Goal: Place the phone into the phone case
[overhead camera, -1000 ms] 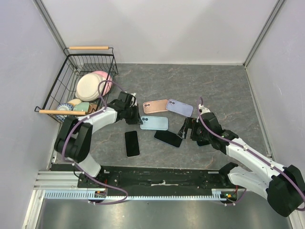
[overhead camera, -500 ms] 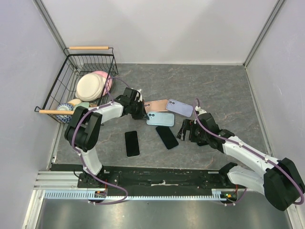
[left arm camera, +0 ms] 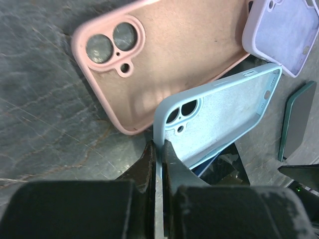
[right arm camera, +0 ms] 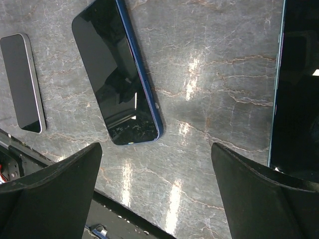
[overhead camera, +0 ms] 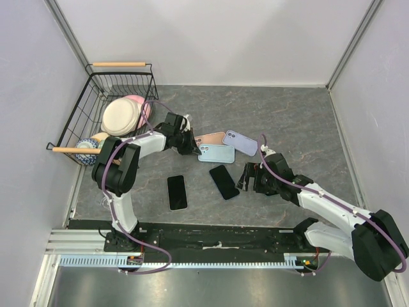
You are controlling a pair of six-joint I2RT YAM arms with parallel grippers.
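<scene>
Left pincer is pressed together on the thin rim of the light blue phone case, pinching the wall right beside the camera cut-out. The case stretches away from the fingers, open side up. A pink case lies just beyond it and a lilac case lies further out. That arm is stretched well forward across the table, wrist low.

Over to the right pincer: spread wide, holding nothing, hovering low. The dark phone lies flat just ahead of its fingers, a second phone further off to the side. The forearm reaches in low, nearly level with the table.

This looks like the set-up step: case held, phone not yet picked. Next, the right fingers likely need to straddle the phone's long edges and close. That's tricky, as it lies flush on a hard surface.
</scene>
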